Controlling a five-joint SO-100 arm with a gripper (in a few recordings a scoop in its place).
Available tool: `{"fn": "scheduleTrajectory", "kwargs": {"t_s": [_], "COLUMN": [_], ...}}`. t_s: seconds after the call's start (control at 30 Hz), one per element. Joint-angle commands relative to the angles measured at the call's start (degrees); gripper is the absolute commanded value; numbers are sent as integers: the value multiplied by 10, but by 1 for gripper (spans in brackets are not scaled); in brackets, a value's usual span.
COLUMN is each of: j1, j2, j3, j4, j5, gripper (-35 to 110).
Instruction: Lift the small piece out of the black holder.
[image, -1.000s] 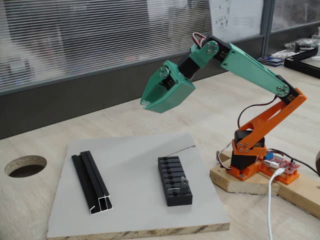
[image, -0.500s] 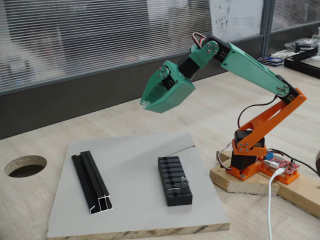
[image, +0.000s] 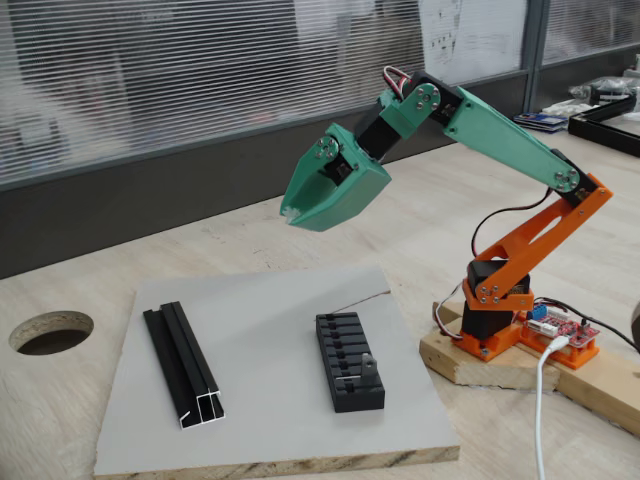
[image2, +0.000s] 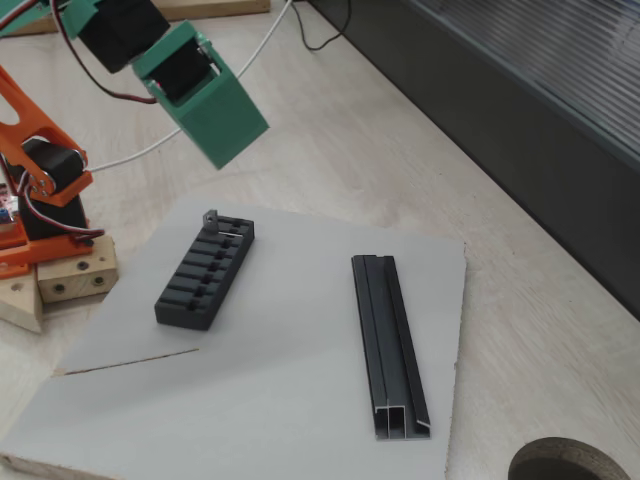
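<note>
**Bracket sits in the slotted block while the green claw hangs above the board**

On the left of a fixed view, a long black channel rail (image: 184, 364) with silvery cut ends lies on the grey board (image: 270, 330), well apart from the task's things. Right of it sits the black holder (image: 349, 361), a short rectangular block with a row of crosswise slots along its top. The small piece (image: 370, 364) stands in the slot area at the holder's near end: a tiny grey metal bracket with an upright tab, where a round hole is faintly visible. It is far smaller than the block. In the other fixed view the small piece (image2: 211, 217) stands at the holder's (image2: 206, 271) far end, nearest the arm's base, and the rail (image2: 388, 342) lies to the right.

The gripper (image: 292, 214) hangs in the air above the board's far edge, well clear of the holder, its green shell pointing down and to the left. Its jaws appear drawn together, though the tip is small. In the other fixed view the gripper (image2: 235, 143) hovers above and just beyond the holder.

Against the frame a second ago, the gripper has shifted slightly, and the forearm has tipped a touch. The holder, bracket and rail lie exactly as before.
</note>
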Motion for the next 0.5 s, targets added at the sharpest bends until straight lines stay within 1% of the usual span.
{"fn": "scheduleTrajectory", "kwargs": {"t_s": [0.0,0.17,0.23,0.33,0.47], "j1": [-29,-59,-72,-84,-116], "j2": [4,5,5,5,5], "j3": [17,45,50,59,82], "j4": [11,11,11,11,11], "j5": [7,8,23,90,238], "gripper": [11,11,11,11,11]}}
